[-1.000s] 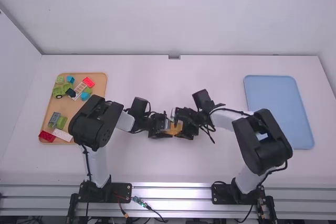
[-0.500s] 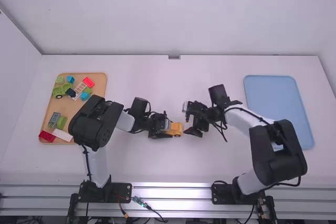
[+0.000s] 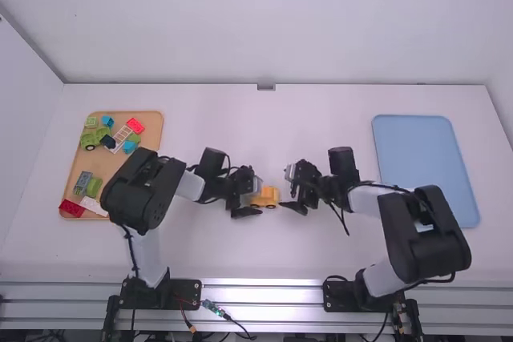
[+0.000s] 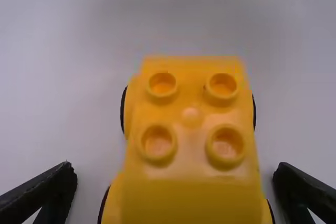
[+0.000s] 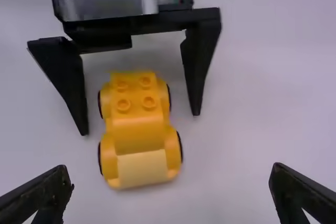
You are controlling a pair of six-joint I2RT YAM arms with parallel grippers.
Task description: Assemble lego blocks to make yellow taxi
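Between the two grippers a yellow wheeled car body (image 3: 266, 196) stands on the table. In the high view my left gripper (image 3: 252, 195) is at its left end and my right gripper (image 3: 293, 190) a little to its right. The left wrist view has my left gripper (image 4: 176, 190) open around the car (image 4: 191, 145), a gap on each side, four studs on the car's top. In the right wrist view my right gripper (image 5: 170, 190) is open and empty; farther off, the car (image 5: 137, 135) stands upright on its wheels between the left gripper's open fingers.
An orange-brown tray (image 3: 152, 126) at the left holds red, green, blue and white pieces and a green wheeled vehicle (image 3: 92, 138). A blue tray (image 3: 425, 170) lies at the right, beyond the right arm.
My right gripper has backed away to the right from the car. The left gripper's fingers have spread and uncovered more of the car, which remains in about the same place.
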